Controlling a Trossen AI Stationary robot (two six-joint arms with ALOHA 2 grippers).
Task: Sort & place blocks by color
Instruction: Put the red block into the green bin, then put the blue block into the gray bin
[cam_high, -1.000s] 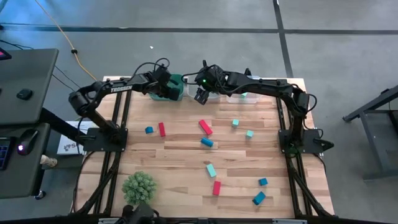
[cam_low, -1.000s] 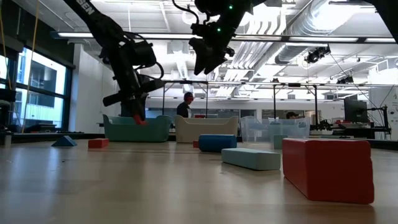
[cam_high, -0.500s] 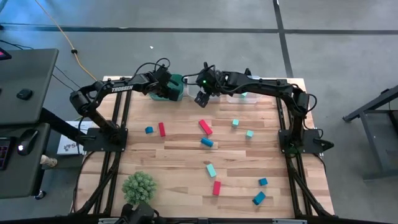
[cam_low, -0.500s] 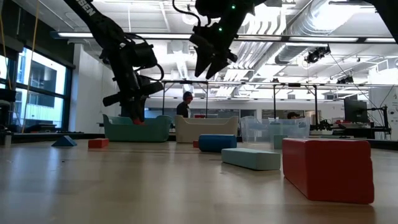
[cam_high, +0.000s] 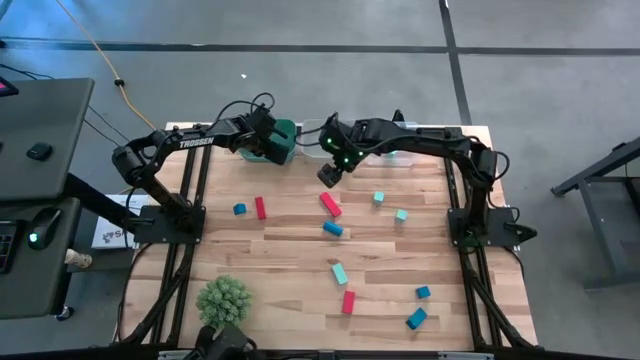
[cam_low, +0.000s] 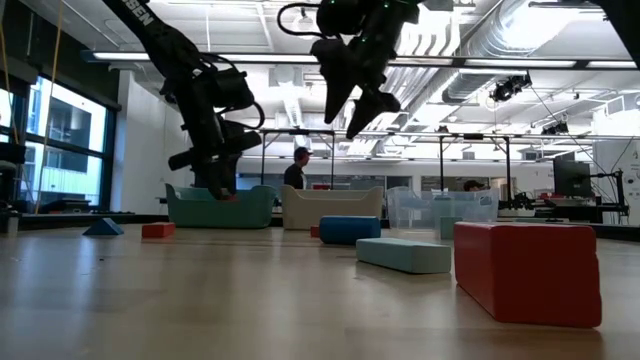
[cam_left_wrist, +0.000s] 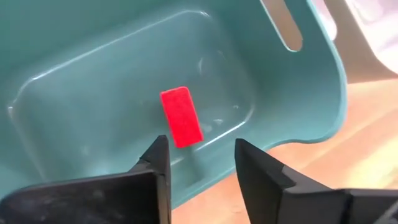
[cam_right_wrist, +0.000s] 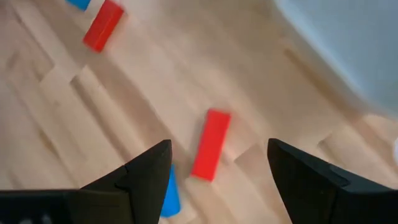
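A red block (cam_left_wrist: 180, 116) lies flat on the floor of the teal bin (cam_left_wrist: 298, 118) at the table's far edge. My left gripper (cam_left_wrist: 198, 146) hangs open just above it, with nothing between its fingers. Several red, blue and light teal blocks lie scattered on the table, among them a red bar (cam_high: 330, 204) and a blue block (cam_high: 333, 229). My right gripper (cam_high: 327, 175) is open in the air above that red bar (cam_right_wrist: 210, 144) and points steeply down.
A white bin (cam_low: 330, 207) and a clear bin (cam_low: 440, 207) stand beside the teal bin (cam_high: 278, 140) along the far edge. A green spiky ball (cam_high: 223, 299) sits near the front left. More blocks (cam_high: 340, 273) (cam_high: 416, 318) lie toward the front right.
My right gripper has come away from the bins toward the table's near edge, sinking a little. It has rolled about its own axis and tipped further down, staying open. It now hangs over the red bar in the middle.
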